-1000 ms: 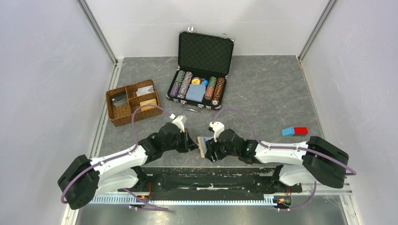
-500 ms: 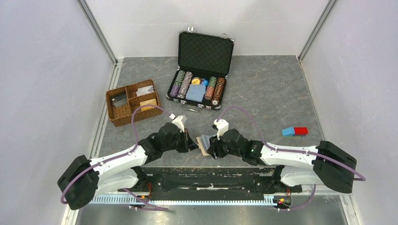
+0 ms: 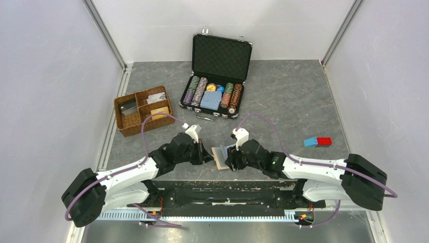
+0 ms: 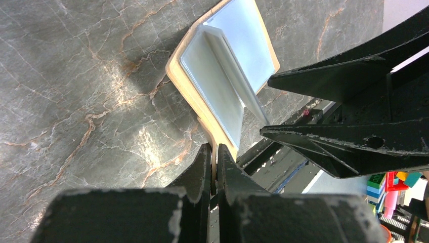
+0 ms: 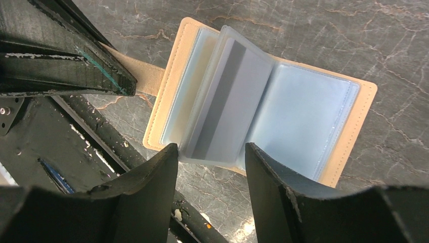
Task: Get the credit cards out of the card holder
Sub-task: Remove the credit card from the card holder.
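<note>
Card holder (image 3: pixel 221 157) sits open at the near middle of the bench (image 3: pixel 293 96), between my two hands, tan cover down and pale blue-grey sleeves facing up. I cannot tell whether it lies fully flat or is tipped up a little on its left side.

My left hand (image 3: pixel 206 156) is clenched on the small strap tab (image 5: pixel 141 76) that sticks out from the holder's left edge. The left wrist view shows the tan strip pinched between the two fingers with no gap.

My right hand (image 3: pixel 230 161) comes in from the right and hangs over the holder's near edge with its jaws apart. In the right wrist view one clear sleeve stands raised from the spine like a turned page. Inside it is a credit card (image 5: pixel 230 101) with a dark stripe running along its length. The near end of that sleeve lies just between the right fingertips (image 5: pixel 169 157). I cannot tell whether either pad touches it, and I see nothing clamped. The card is fully inside its sleeve.

Far of the holder, a black case (image 3: pixel 222 55) stands open with rows of poker chips (image 3: pixel 195 90). A wicker tray (image 3: pixel 141 109) sits at far left. Blue and red blocks (image 3: pixel 317 142) lie at the right, well apart from the hands.
</note>
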You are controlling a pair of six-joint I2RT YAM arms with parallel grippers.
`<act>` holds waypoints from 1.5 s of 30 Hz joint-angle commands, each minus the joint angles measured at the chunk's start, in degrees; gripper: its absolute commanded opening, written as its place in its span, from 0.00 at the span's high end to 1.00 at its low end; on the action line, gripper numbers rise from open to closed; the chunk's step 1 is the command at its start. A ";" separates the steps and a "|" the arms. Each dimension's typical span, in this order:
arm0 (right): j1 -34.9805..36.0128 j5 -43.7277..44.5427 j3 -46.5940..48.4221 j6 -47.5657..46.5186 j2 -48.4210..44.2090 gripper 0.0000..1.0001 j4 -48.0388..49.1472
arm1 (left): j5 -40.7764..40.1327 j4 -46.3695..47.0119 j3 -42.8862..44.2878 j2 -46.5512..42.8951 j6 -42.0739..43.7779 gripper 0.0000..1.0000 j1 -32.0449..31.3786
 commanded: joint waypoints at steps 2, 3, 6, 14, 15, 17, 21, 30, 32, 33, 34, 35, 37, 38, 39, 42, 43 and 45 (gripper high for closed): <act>-0.01 4.22 0.21 -0.04 -2.29 0.46 -1.60 | -0.43 -0.41 0.04 -0.75 1.56 0.98 -0.30; 0.10 4.65 0.34 0.00 -2.58 0.46 -2.01 | -0.49 -0.59 0.14 -0.65 1.69 0.98 -0.35; 0.04 6.57 0.73 -0.27 -3.31 0.46 -3.96 | -1.03 -1.33 0.56 -0.52 2.38 0.98 -0.34; 0.00 8.11 1.69 -1.61 -1.99 0.46 -4.72 | -1.48 -2.70 0.98 0.04 2.88 0.98 -0.35; 0.01 8.01 1.79 -1.79 -1.52 0.45 -4.77 | -1.50 -2.73 1.02 0.13 2.96 0.98 -0.35; 0.07 7.90 2.05 -2.18 -0.75 0.45 -4.73 | -1.50 -2.79 1.11 0.26 3.06 0.98 -0.34; 0.09 6.69 3.23 -3.23 1.08 0.44 -4.79 | -1.63 -2.81 1.11 0.67 3.30 0.98 -0.35; 0.18 6.18 5.18 -4.26 0.88 0.43 -4.72 | -2.35 -2.81 1.72 2.69 4.27 0.98 -0.33; 0.17 6.65 5.44 -4.24 0.28 0.43 -6.53 | -2.97 -3.38 2.09 2.98 4.72 0.98 -0.26; 0.17 6.91 5.49 -4.39 -0.03 0.44 -6.80 | -3.43 -3.85 2.31 3.16 5.02 0.98 -0.26; 0.20 6.96 5.49 -4.37 -0.23 0.46 -6.77 | -3.95 -4.41 2.66 3.32 5.24 0.98 -0.26; 0.16 6.84 5.49 -4.39 -0.27 0.48 -6.82 | -4.24 -4.93 2.98 3.50 5.53 0.98 -0.26; 0.17 6.27 5.49 -4.40 -0.24 0.54 -6.58 | -5.24 -6.42 3.76 3.68 6.08 0.98 -0.30; 0.20 5.99 5.47 -4.32 -0.15 0.57 -6.50 | -5.83 -7.12 4.08 3.72 6.29 0.98 -0.22; 0.18 5.68 5.43 -4.18 -0.07 0.60 -6.34 | -6.48 -7.84 4.35 3.69 6.41 0.98 -0.26; 0.21 4.94 5.27 -3.72 0.08 0.64 -5.57 | -7.96 -9.36 4.76 3.97 6.61 0.94 -0.22; 0.14 4.49 5.15 -3.59 -0.04 0.65 -5.34 | -8.20 -9.63 4.87 4.10 6.65 0.90 -0.17; 0.23 2.99 4.90 -3.47 -0.15 0.67 -3.61 | -8.19 -9.86 5.09 4.38 6.37 0.82 -0.18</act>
